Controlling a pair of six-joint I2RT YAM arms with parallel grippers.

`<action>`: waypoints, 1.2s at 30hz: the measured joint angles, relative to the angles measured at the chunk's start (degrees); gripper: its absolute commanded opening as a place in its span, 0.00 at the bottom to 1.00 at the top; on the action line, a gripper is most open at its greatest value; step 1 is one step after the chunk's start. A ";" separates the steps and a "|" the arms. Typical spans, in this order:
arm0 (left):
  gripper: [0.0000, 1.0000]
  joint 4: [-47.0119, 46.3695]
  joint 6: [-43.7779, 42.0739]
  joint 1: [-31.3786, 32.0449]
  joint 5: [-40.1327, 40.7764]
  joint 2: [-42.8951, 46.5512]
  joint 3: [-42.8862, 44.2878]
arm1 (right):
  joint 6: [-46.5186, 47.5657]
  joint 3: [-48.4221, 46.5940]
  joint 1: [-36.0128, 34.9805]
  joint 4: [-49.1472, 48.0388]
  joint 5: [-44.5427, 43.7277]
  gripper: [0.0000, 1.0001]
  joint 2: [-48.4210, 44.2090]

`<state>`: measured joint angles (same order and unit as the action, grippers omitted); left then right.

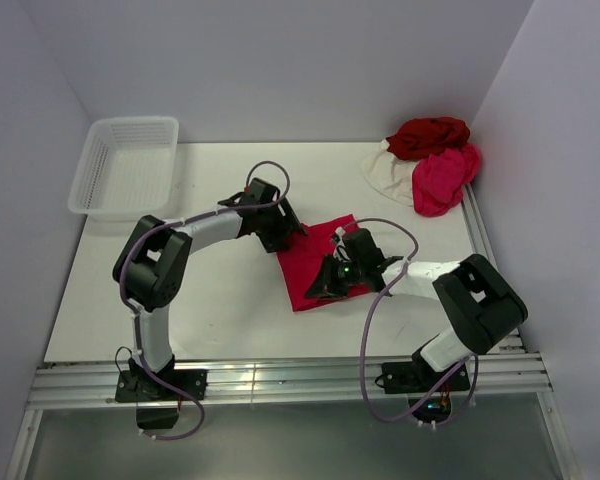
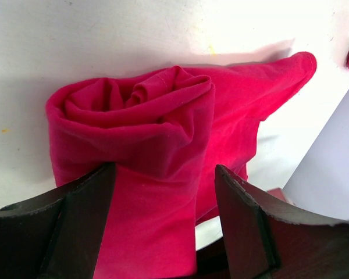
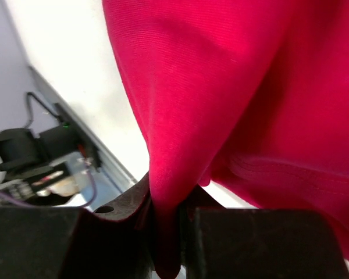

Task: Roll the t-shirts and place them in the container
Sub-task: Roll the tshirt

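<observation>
The crimson shirt (image 1: 315,262) lies mid-desk, between the two hands. From above it reads as a flat, tilted patch. Its upper left corner is covered by the left hand (image 1: 278,228) and its lower right part by the right hand (image 1: 332,280), so its full outline cannot be traced.

The left wrist view shows what the top view hides: one end of the shirt is wound into a loose roll with a spiral at its centre, and a flatter flap trails off to the right. The left hand is spread and straddles that roll. One finger (image 2: 75,226) lies against the cloth, while a sliver of desk shows beside the other. Both fingers are cut off by the lower edge.

In the right wrist view the shirt fills most of the frame and runs off the top and right. The right hand is pressed together, pinching a narrow fold of the cloth. How deep the fold goes is hidden.

On the desk (image 1: 220,320), at the far right corner, a dark red shirt (image 1: 428,137) and a pink shirt (image 1: 442,178) are bunched on a cream shirt (image 1: 385,172), which is mostly buried. A basket (image 1: 125,165) sits at the far left corner.
</observation>
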<state>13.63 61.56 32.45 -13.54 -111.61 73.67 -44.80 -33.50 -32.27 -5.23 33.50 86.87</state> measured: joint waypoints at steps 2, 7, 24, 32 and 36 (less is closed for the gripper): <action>0.73 0.79 -0.07 0.00 -0.17 -0.44 0.72 | -1.62 1.97 0.76 -3.08 1.27 0.12 0.00; 0.73 1.90 -0.44 0.00 -0.74 -1.70 2.38 | -2.12 3.91 1.73 -5.16 1.64 0.19 0.35; 0.76 6.75 -2.01 0.04 -1.51 -3.19 7.04 | 4.90 2.12 2.47 13.42 -5.42 0.57 -10.67; 0.75 13.40 -4.55 -0.44 -0.81 -1.11 11.85 | 8.98 -2.03 3.61 24.68 -7.87 0.03 -17.49; 0.74 13.18 -4.85 -1.53 -3.21 0.66 11.82 | 8.87 -6.38 3.72 24.74 -3.32 0.00 -16.83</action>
<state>26.81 56.71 30.92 -16.75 -110.96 85.49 -35.92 -39.88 -28.56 19.51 30.17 70.04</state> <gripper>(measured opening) 0.744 0.009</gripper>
